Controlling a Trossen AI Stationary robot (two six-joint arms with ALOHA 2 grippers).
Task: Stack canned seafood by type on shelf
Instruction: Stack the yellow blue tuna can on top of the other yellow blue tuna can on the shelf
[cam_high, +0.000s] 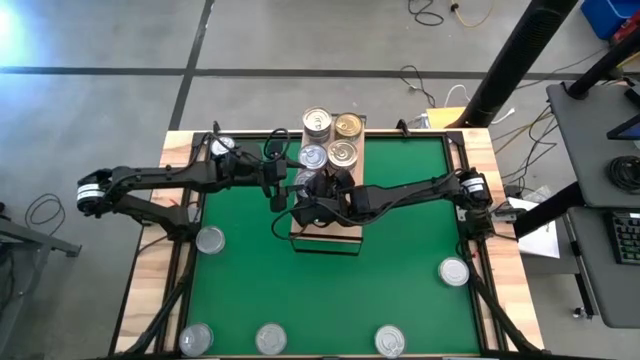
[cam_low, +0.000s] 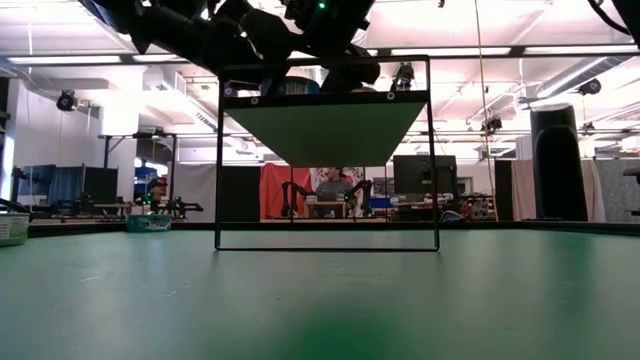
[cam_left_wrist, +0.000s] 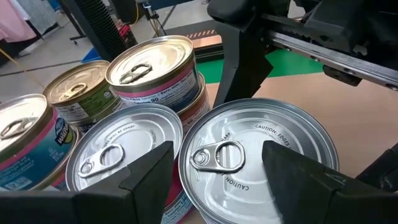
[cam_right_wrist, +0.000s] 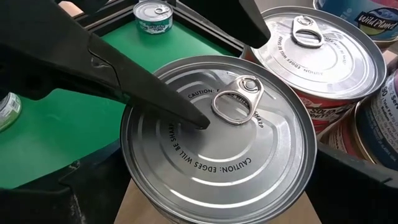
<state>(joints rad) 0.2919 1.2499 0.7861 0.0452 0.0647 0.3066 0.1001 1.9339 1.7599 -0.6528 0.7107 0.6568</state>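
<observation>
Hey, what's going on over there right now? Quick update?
Both grippers over the shelf, left gripper and right gripper each straddling a silver-topped can, jaws open. Six loose cans wait on the green mat. The arms crowd each other.

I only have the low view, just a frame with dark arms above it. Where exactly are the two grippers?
Observer: The left gripper and right gripper meet at one silver-topped tin on the shelf.
Operator: Is the right one holding it?
Observer: No, it is open, with its fingers on either side of that tin.
Operator: How many tins are off the shelf?
Observer: Six loose tins lie on the green mat.
</observation>
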